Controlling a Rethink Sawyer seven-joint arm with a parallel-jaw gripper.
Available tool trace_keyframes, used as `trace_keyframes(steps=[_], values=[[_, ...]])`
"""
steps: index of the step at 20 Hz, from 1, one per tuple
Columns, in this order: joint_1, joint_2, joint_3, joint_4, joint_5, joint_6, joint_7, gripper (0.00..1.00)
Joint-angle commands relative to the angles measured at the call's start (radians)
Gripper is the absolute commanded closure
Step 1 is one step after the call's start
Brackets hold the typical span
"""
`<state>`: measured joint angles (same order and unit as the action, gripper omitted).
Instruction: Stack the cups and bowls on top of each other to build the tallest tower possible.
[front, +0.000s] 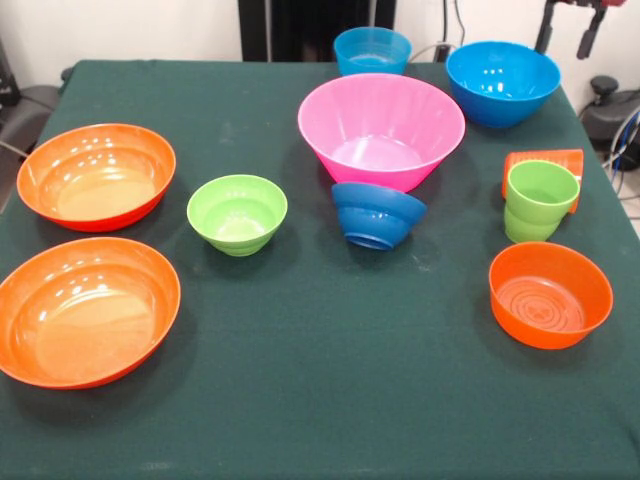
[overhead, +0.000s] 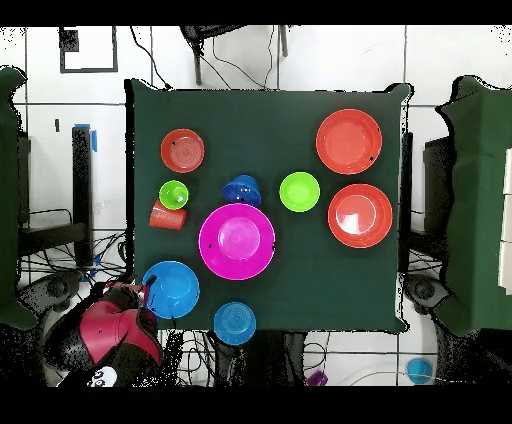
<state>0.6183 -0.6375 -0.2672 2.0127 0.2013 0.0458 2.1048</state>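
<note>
My gripper (front: 568, 30) hangs off the bench's (front: 300, 400) corner. As far as I can make out it is spread open and holding nothing.

Nothing is stacked yet. The sky blue bowl (front: 502, 80) sits closest, just below the gripper, with the pink bowl (front: 381, 130) beyond it. The two wide orange bowls (front: 97, 175) lie farthest away, across the bench.

The green cup (front: 540, 200) stands upright near my side. The orange cup (front: 545, 160) lies on its side, touching it.

These all look like light, stiff, glossy plastic, so they should slide easily. I would pinch each bowl over its rim, one finger inside the wall. The cups taper, so I would grip them low on the wall or at the lip.
</note>
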Motion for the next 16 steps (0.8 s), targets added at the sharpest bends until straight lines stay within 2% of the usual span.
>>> trace_keyframes(steps=[1,9,16], values=[[0.011,0.076,0.035,-0.08,0.079,0.086,0.19,0.0],[-0.001,0.085,0.032,-0.053,0.069,0.045,0.159,0.0],[-0.047,0.123,0.011,-0.031,0.001,-0.023,0.108,0.0]])
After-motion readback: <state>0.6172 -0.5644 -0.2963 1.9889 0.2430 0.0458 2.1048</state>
